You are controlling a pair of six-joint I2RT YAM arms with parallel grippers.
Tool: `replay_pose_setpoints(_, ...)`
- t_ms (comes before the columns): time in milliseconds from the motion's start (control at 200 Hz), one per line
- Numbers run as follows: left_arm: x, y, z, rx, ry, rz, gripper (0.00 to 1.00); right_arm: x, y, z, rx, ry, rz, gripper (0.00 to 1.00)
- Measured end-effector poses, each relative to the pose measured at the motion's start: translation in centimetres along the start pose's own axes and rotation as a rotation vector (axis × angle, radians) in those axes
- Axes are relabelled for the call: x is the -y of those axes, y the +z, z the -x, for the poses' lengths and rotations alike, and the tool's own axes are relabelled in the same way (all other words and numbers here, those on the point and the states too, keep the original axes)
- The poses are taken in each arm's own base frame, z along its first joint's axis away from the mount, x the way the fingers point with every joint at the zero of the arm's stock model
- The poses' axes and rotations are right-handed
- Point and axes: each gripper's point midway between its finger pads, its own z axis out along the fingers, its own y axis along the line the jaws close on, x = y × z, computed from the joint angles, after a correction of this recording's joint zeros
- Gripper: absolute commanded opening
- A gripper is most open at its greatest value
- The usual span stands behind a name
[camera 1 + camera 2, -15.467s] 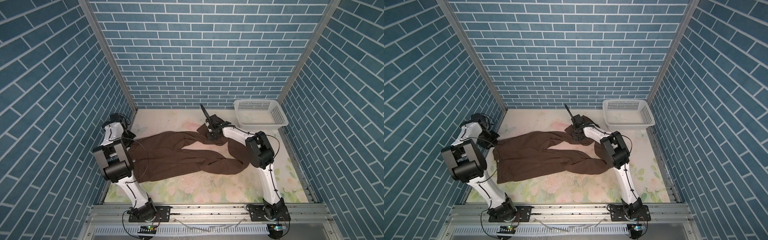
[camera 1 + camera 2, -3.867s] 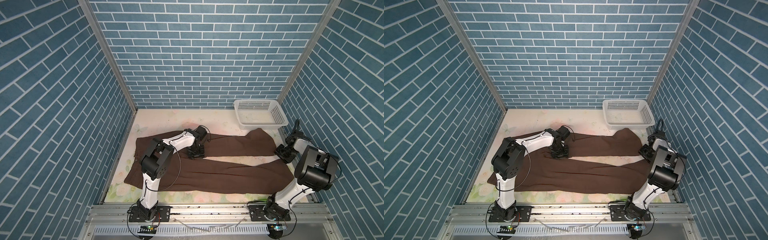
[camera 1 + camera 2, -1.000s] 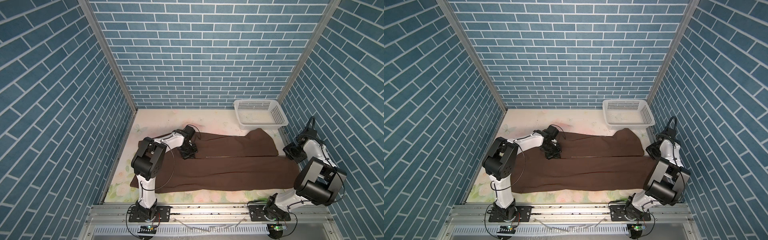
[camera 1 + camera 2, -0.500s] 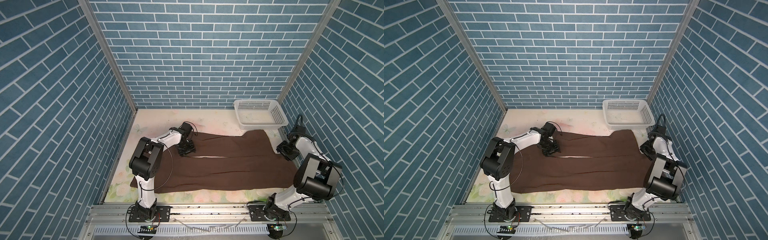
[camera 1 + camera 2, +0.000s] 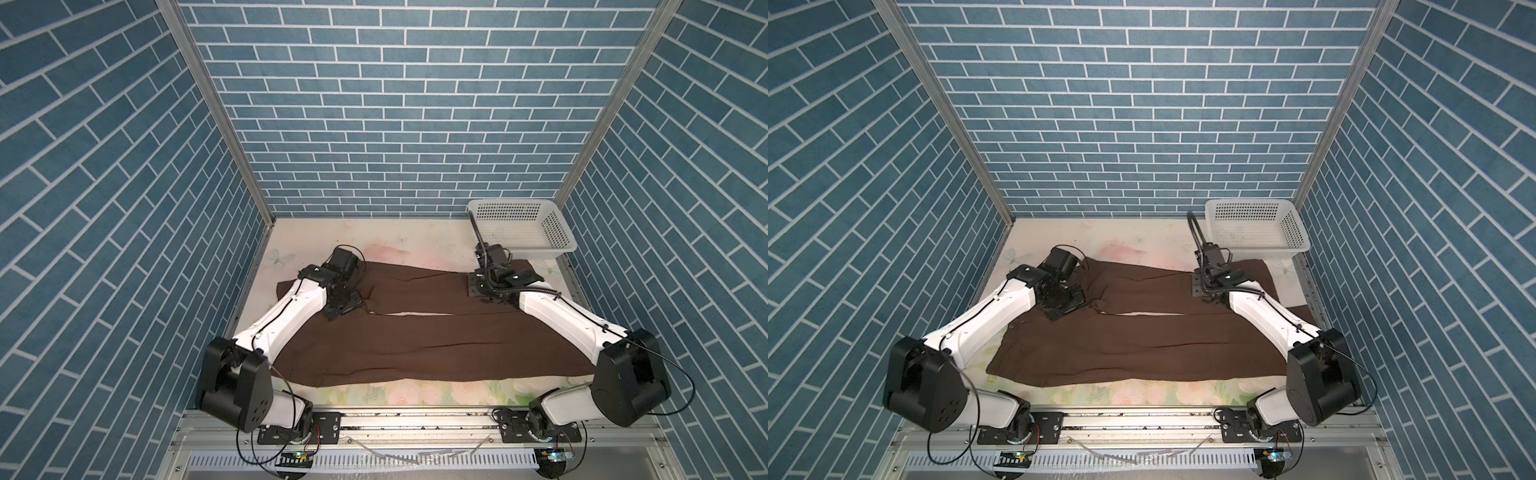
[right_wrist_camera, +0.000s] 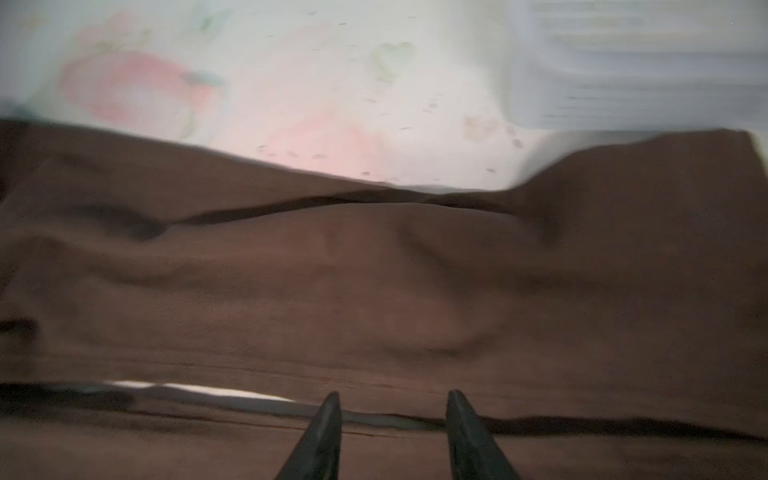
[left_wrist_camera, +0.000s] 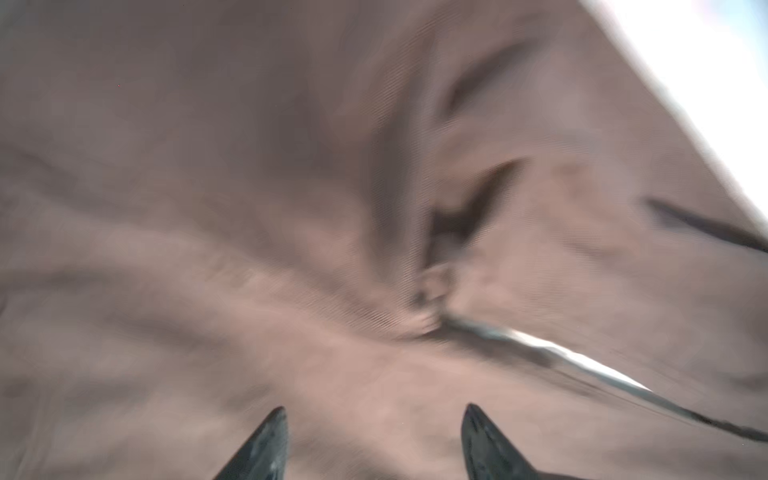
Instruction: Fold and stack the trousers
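The trousers (image 5: 436,345) lie flat on the counter (image 5: 407,245), long axis L-R, waist at L, hems at R by the basket (image 5: 559,232). Left gripper (image 7: 374,411) hangs over the crotch, right gripper (image 6: 394,397) over the far leg. Both are spread and empty (wrist views blurred). Dark brown, soft, legs side by side w/ a thin gap.

basket (image 5: 536,248) fills far right corner; mat (image 5: 415,245) beyond trousers (image 5: 436,340) open.

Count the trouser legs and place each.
2. The far leg lies toward the table's back; the near leg lies in front, a thin gap between them. None seems hidden.
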Motion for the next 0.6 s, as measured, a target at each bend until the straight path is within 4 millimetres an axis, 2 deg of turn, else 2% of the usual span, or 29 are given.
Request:
replay_pose_setpoints(80, -3.1, -0.2, -2.1, 0.005, -0.063, 0.034, 0.42, -3.8, 1.7, -0.7, -0.011, -0.075, 0.082, 0.38)
replay_pose_setpoints(180, -6.5, -0.5, -4.5, 0.022, -0.128, 0.047, 0.42, -8.3, 3.7, -2.4, -0.059, -0.179, 0.165, 0.37)
replay_pose_setpoints(255, -8.7, -0.5, -6.2, 0.034, -0.183, 0.044, 0.47, -11.5, 4.6, -2.9, -0.077, -0.251, 0.230, 0.37)
replay_pose_setpoints(345, -10.9, -0.1, -8.1, 0.026, -0.233, 0.055, 0.55, -15.0, 4.7, -3.3, -0.079, -0.314, 0.319, 0.38)
replay_pose_setpoints(510, -13.2, 0.6, -10.4, -0.007, -0.280, 0.094, 0.64, -20.2, 3.9, -4.0, -0.097, -0.380, 0.475, 0.37)
replay_pose_setpoints(600, -13.1, 0.9, -10.5, -0.015, -0.282, 0.086, 0.66, -22.3, 3.6, -4.8, -0.116, -0.410, 0.536, 0.35)
